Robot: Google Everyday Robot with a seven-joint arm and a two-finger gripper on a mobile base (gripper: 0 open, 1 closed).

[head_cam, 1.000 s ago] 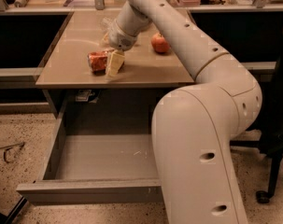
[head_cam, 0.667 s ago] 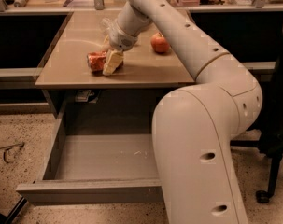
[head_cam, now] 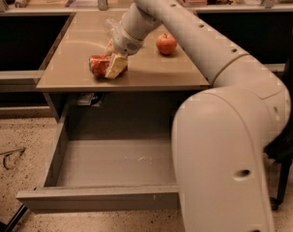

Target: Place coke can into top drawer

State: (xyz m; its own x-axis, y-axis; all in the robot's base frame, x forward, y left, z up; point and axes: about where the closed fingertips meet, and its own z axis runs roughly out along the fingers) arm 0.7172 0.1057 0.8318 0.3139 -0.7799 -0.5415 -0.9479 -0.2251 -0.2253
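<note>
a tan table [head_cam: 155, 79] stands against dark panels [head_cam: 25, 42] that run off to both sides, with a grey ledge [head_cam: 13, 75] along the left one. soft light sheens its top, and the gripper [head_cam: 114, 67] sits low over its front left part. below lies a speckled beige floor [head_cam: 25, 129] with a thin dark cable [head_cam: 9, 156]; a black chair [head_cam: 287, 149] shows at the right edge.

Smooth cream-white arm [head_cam: 223, 129].
Rounded shells, small dark holes; pale yellowish gripper [head_cam: 115, 65] at its tip, on the table [head_cam: 155, 76].
</note>
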